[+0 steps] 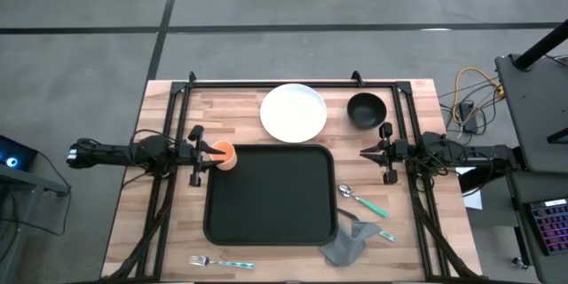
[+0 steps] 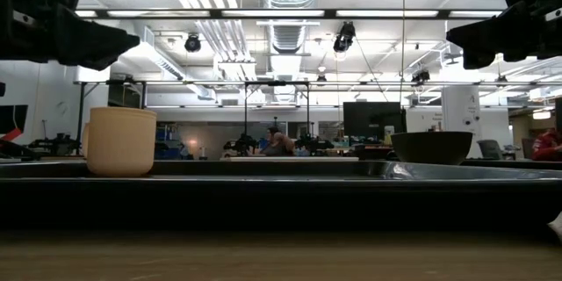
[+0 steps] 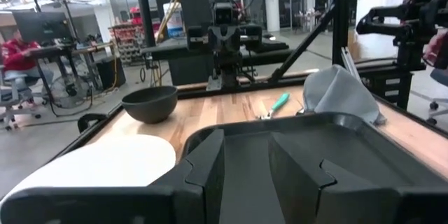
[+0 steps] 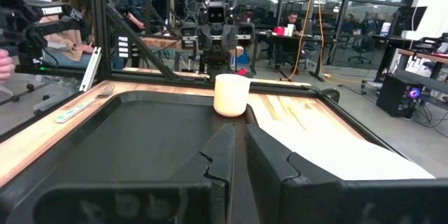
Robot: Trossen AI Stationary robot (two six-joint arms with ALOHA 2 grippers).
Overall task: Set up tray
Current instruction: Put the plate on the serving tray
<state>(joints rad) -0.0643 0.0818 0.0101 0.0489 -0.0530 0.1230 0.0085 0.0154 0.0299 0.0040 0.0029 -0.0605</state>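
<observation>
My left gripper (image 1: 206, 155) hangs released, fingers apart, just beside the orange cup (image 1: 224, 154) on the tray's (image 1: 271, 217) far-left corner. My right gripper (image 1: 371, 152) is clenched on nothing, off the tray's right edge, below the black bowl (image 1: 366, 109). The tray lies mid-surface (image 1: 133, 222), the white plate (image 1: 293, 112) just beyond it. Spoon (image 1: 362, 200), grey napkin (image 1: 348, 241) and fork (image 1: 219, 263) sit outside its rim.
</observation>
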